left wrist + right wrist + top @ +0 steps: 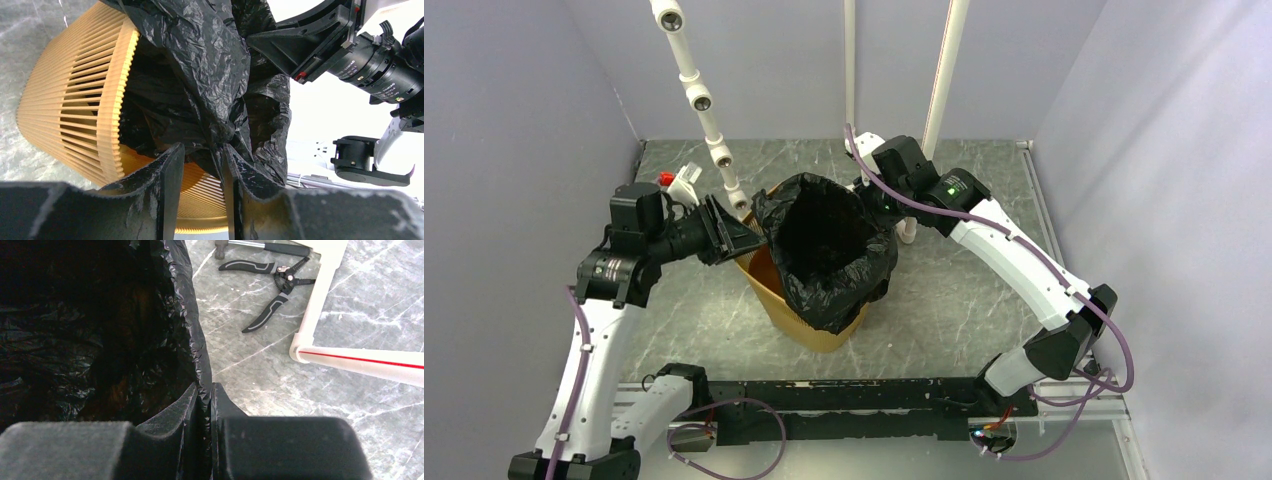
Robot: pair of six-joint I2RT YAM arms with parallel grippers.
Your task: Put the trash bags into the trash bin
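The yellow-orange slitted trash bin point(809, 325) stands mid-table. The black trash bag point(824, 240) sits in it with its mouth spread open, draped over the far and right rim; the left rim shows bare. My right gripper point(869, 195) is at the bag's far-right edge and is shut on that edge point(204, 386), with the bag's dark inside point(100, 340) to its left. My left gripper point(749, 235) is at the bin's left rim. Its fingers stand apart point(202, 150) with a bunched fold of the bag point(210, 60) at their tips, over the bin point(75, 100).
Black-handled pliers point(272, 280) and another tool lie on the marble table behind the bin. A white pipe frame point(320, 290) stands close to the right gripper. White pipes point(699, 90) hang over the far side. Grey walls close in the table on three sides.
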